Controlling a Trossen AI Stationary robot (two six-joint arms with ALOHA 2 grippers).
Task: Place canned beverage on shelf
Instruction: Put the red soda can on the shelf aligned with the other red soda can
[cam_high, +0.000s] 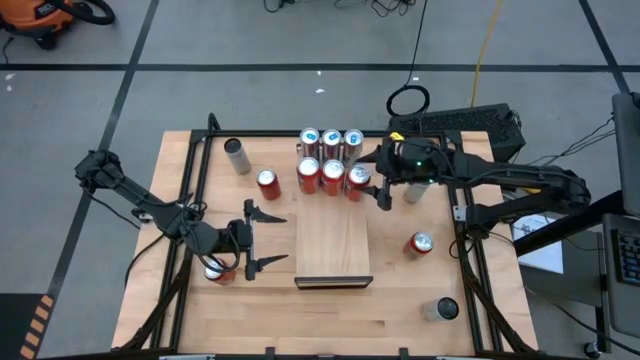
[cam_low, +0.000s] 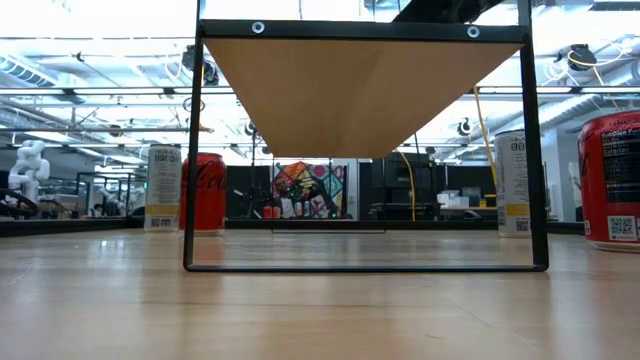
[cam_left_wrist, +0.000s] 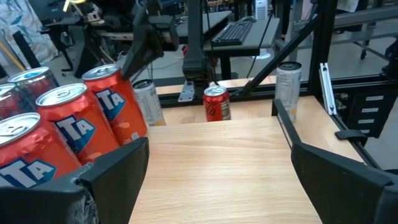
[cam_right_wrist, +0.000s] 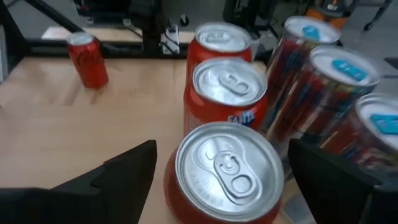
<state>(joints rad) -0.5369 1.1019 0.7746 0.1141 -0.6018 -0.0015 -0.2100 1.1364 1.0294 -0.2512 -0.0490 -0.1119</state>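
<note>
The shelf (cam_high: 333, 240) is a pale wood panel on a black frame in the table's middle; the low view shows its underside (cam_low: 360, 90). At its far end stand two rows of three cans each: orange-red ones (cam_high: 333, 175) in front and silver, blue-topped ones (cam_high: 331, 138) behind. My right gripper (cam_high: 376, 178) is open, its fingers on either side of the rightmost orange-red can (cam_right_wrist: 227, 174) and apart from it. That can stands upright on the shelf. My left gripper (cam_high: 283, 238) is open at the shelf's left edge, over the bare wood (cam_left_wrist: 217, 162).
Loose cans stand on the table: a silver one (cam_high: 236, 155) and a red one (cam_high: 268, 183) at the far left, a red one (cam_high: 218, 270) under my left arm, a red one (cam_high: 421, 244) at the right, and a dark-topped one (cam_high: 443, 310) near the right front corner.
</note>
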